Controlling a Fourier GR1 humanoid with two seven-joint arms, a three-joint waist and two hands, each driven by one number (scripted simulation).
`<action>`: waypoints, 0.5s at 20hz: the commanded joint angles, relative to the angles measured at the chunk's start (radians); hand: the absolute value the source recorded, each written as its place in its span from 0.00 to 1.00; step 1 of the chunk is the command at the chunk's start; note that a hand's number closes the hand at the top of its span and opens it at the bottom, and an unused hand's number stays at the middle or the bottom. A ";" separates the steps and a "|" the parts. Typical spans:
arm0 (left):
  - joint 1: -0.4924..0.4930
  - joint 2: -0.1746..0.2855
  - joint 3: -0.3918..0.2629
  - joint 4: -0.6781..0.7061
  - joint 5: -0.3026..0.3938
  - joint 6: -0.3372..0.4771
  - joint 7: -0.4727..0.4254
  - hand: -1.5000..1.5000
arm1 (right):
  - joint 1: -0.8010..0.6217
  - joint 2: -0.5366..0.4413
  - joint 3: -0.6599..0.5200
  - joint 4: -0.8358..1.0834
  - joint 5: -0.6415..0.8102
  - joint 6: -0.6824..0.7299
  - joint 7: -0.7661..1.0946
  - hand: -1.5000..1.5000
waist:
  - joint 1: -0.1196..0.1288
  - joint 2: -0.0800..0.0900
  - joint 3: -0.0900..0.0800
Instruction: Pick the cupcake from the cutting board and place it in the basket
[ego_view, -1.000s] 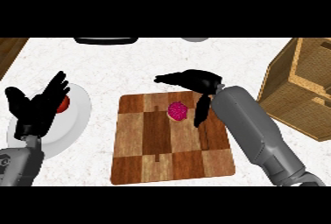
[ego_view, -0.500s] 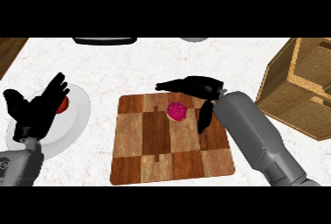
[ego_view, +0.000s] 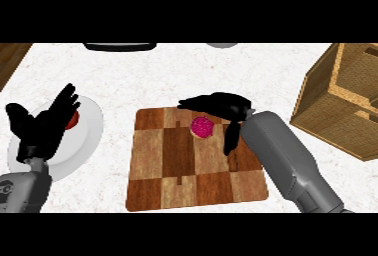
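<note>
Counter (ego_view: 148, 75): white, faintly speckled top, filling most of the view; evenly lit.
Wood strip (ego_view: 10, 57): brown, at the far-left corner, beside the counter.
Dark dish (ego_view: 118, 46): at the far edge, cut off.
Grey round item (ego_view: 221, 44): far edge, just right of the dish, cut off.
Plate (ego_view: 90, 131): white, at the left.

A single head view looks steeply down, close over the counter (ego_view: 184, 75).

Right hand (ego_view: 221, 106) palm-down, fingers (ego_view: 230, 142) spread; left hand (ego_view: 43, 125) open, upright.
</note>
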 joint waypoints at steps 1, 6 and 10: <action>-0.035 -0.005 0.011 -0.017 -0.010 0.009 0.057 0.50 | 0.019 0.011 -0.002 0.007 0.047 -0.017 0.006 0.00 | -0.002 0.000 0.000; 0.001 0.000 0.024 0.022 -0.012 -0.019 -0.012 0.50 | 0.083 0.072 0.114 0.001 0.152 -0.130 -0.036 1.00 | -0.008 -0.001 0.000; 0.004 0.001 0.028 0.014 -0.030 -0.029 -0.013 0.50 | -0.057 0.066 0.031 0.195 0.178 -0.184 -0.090 1.00 | 0.007 0.003 0.000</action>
